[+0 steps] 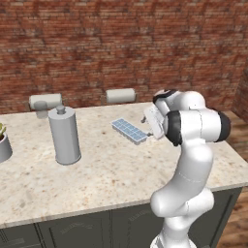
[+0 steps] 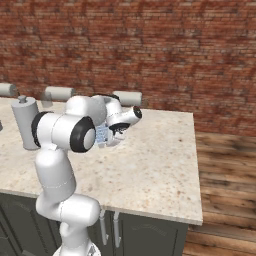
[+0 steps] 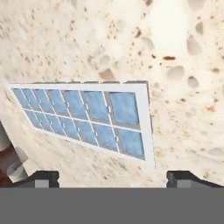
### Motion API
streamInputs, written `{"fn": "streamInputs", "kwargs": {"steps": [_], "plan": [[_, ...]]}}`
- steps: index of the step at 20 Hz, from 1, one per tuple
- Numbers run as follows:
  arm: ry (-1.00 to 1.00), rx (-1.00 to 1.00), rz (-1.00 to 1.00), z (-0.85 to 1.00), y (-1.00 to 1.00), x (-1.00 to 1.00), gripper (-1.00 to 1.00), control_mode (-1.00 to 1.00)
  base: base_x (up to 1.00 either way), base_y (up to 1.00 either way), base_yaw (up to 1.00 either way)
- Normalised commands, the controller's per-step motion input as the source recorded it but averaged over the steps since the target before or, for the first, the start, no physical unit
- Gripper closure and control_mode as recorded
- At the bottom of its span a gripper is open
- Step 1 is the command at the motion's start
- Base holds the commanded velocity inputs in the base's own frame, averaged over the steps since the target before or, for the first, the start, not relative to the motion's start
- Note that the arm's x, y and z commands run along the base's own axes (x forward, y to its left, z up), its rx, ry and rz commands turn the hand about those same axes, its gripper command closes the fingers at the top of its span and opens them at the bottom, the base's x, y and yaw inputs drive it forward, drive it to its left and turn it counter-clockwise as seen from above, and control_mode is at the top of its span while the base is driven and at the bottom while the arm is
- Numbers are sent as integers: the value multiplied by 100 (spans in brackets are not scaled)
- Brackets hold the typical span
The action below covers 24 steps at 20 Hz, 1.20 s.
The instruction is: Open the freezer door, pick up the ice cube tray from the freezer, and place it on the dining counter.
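A red brick wall point(image 1: 121, 43) runs behind everything, with a brown wood floor point(image 2: 225, 165) off to the right. In front of it stands the dining counter point(image 1: 111, 169), a wide beige speckled stone top over dark grey panelled cabinets point(image 1: 72, 230). The white arm point(image 1: 191, 164) rises at the counter's near edge and bends forward over the stone. On the left part of the top stands a tall grey cylindrical canister point(image 1: 64, 135) with a small knob on its lid, and at the far left edge sits part of a grey pot point(image 1: 4, 145).

The ice cube tray point(image 3: 89, 120) lies flat on the counter, well to the right of the canister and just beside the robot's hand. It is a small pale rectangle with a white rim and two long rows of little square blue cells. The gripper point(image 3: 113, 177) hangs just off the tray's right side, its two dark fingertips point(image 3: 41, 178) spread wide apart and touching nothing.
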Motion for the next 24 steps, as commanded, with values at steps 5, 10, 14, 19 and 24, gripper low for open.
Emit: {"fn": "streamInputs", "kwargs": {"steps": [5,10,14,19,24], "plan": [[17,-2,0,49,-9,-66,-100,-100,0,0,0],[9,-3,0,46,-6,-94,-100,-100,0,0,0],[1,-9,2,22,6,-100,-100,-100,0,0,0],[-9,-15,14,19,35,-100,-100,-100,0,0,0],[-17,-14,17,26,39,-99,-100,-100,0,0,0]]}}
